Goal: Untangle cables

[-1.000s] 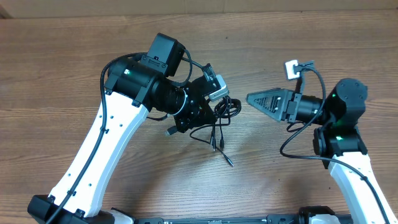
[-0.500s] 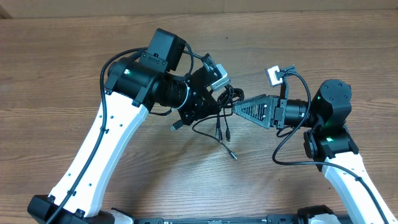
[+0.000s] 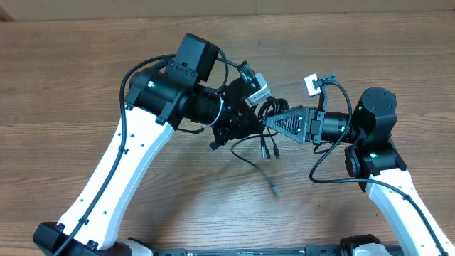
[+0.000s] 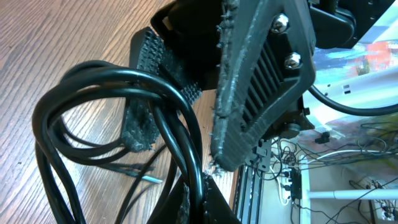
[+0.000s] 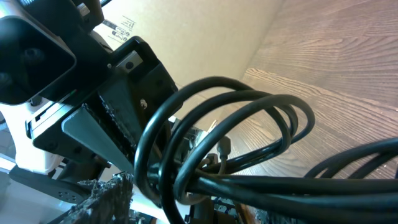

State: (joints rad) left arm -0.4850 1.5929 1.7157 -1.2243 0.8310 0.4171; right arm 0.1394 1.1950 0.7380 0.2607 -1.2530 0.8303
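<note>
Moved: the right gripper (image 3: 273, 123) has come in from 3 o'clock, where it stood a little apart, and its tip now meets the bundle. The left gripper (image 3: 254, 117) has carried the bundle a little toward 1 o'clock.
Cables, place: the cables (image 3: 269, 109) hang as a looped knot near the middle of the table (image 3: 370, 50), between the two grippers. Loose ends (image 3: 266, 148) droop toward 6 o'clock.
Trailing plug: one plug (image 3: 276, 190) hangs above the wood at 5 o'clock of the knot.
Left jaws: clenched on the gathered strands, holding the loops (image 4: 93, 106) up off the table.
Right jaws: standing parted around the loop. One ribbed finger (image 4: 261, 81) is just beside the strands, and no pinch shows.
Done: the bundle is lifted and presented, and the second gripper is at it.
Left: everything that matters, judging by the loops (image 5: 249, 118), which are wound together with no cable drawn free.
Count, arms: two, one gripper each.
Count, plug ends: about four show from overhead.
Count, cables: a few. The strands overlap too much to number them.
</note>
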